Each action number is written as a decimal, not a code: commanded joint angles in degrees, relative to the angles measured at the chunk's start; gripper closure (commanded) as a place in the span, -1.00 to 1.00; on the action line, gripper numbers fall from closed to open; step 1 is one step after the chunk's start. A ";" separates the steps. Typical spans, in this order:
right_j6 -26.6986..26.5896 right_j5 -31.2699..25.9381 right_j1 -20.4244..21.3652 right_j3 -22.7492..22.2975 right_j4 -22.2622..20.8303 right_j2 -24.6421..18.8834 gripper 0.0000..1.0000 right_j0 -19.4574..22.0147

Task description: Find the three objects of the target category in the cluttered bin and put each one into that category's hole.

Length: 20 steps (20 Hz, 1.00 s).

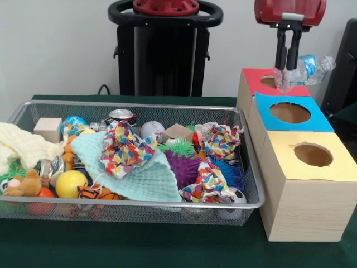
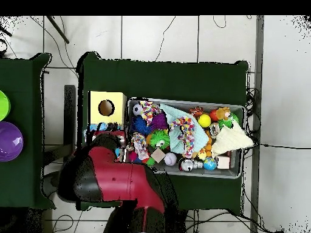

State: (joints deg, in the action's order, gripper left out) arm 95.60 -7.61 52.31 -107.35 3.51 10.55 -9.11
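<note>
My gripper (image 1: pixel 286 67) hangs at the top right, shut on a small clear plastic bottle (image 1: pixel 308 68) with a blue label. The bottle is held by one end and sticks out to the right. It is in the air above the red-topped box (image 1: pixel 257 84), just behind the blue-topped box (image 1: pixel 312 120) and its round hole (image 1: pixel 290 112). The wire mesh bin (image 1: pixel 139 104) lies to the left, full of clutter; no other clear bottle shows in it. In the overhead view the arm (image 2: pixel 115 176) hides the gripper, the bottle and most of the blue box; the bin's rim (image 2: pixel 182 173) shows.
The yellow-topped box (image 1: pixel 312 167) (image 2: pixel 106 108) stands nearest the camera. In the bin are a mint cloth (image 1: pixel 139 173), patterned cloths (image 1: pixel 122 145), spiky balls (image 1: pixel 187 167), a metal can (image 1: pixel 121 116), a baseball (image 1: pixel 152 129) and wooden blocks (image 1: pixel 48 128). A purple bowl (image 2: pixel 9 141) sits on a side table.
</note>
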 commanded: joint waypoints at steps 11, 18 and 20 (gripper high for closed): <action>8.01 22.36 -13.91 3.80 3.83 29.95 1.00 -24.08; 7.76 31.66 -19.05 -0.12 12.33 37.23 1.00 -30.94; 7.54 34.44 -20.71 -1.77 15.90 40.00 1.00 -33.48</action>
State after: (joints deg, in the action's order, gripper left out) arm 95.60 20.84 37.31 -105.17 12.41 42.45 -40.27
